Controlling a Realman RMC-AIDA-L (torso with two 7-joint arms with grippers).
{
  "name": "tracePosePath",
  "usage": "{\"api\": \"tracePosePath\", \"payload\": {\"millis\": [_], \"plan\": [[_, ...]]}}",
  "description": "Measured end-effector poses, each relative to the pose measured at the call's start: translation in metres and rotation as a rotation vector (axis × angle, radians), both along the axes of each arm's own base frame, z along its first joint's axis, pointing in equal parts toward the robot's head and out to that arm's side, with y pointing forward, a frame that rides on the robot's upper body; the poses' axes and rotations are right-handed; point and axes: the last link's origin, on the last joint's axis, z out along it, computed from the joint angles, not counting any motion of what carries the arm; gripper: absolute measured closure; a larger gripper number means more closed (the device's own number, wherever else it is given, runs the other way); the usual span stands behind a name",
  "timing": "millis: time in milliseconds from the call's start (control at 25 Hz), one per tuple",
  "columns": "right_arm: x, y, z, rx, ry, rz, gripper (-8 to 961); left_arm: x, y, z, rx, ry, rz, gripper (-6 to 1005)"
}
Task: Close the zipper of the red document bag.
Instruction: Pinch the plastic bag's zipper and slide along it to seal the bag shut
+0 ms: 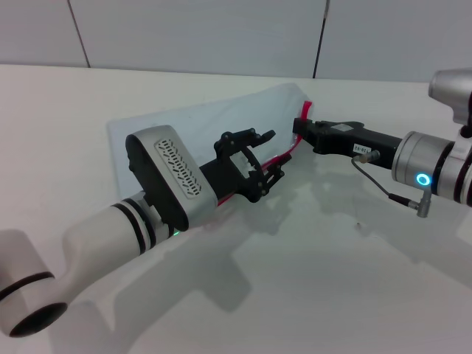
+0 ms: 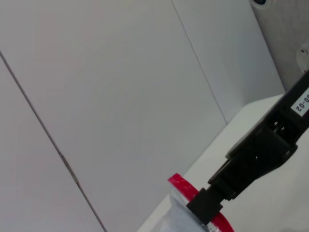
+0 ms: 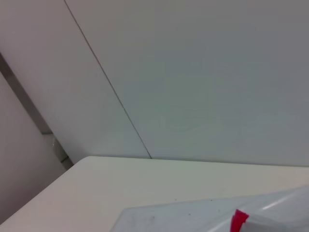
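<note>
Right gripper (image 1: 301,129) first: it comes in from the right side of the table and its black tip sits at the far stretch of the zipper (image 1: 284,156), close to the small red end tab. In the left wrist view that same black tip (image 2: 206,205) lies right across the red strip (image 2: 181,184), so it looks clamped on the zipper there, though the fingertips themselves are hard to make out.

Now the left gripper (image 1: 271,153). It reaches in from the near left, its black fingers (image 1: 259,137) spread apart with a clear gap between them. The lower finger is down at the red strip near its middle; the upper one hangs above the pouch. It holds nothing that I can see.

The zipper runs as a thin red line along the pouch's right-hand long edge, from under the left gripper up to the far corner. Whether the two sides are joined cannot be told from here.

The red document bag (image 1: 199,125) is held up off the white table (image 1: 332,280) by its zipper edge, angled, its pale translucent sheet stretching away toward the left and rear. In the right wrist view one corner of the pouch (image 3: 203,212) shows with a red tab (image 3: 238,220) standing up from it. Grey wall panels (image 1: 199,33) rise behind the table.
</note>
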Motion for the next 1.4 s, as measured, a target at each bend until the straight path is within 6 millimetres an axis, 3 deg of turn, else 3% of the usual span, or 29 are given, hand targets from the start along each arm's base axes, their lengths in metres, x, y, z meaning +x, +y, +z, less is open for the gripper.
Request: {"api": "tracePosePath", "payload": {"millis": [640,1400], "plan": [[0.0017,-0.0003,0.0004,0.003,-0.004,-0.001,939,-0.0049,-0.0015,-0.0083,0.036,0.189,-0.089,571],[-0.0009,-0.0007,-0.0008,-0.004,-0.003,0.009,939,-0.0019,0.0003,-0.0067,0.067,0.218,-0.133,575]]}}
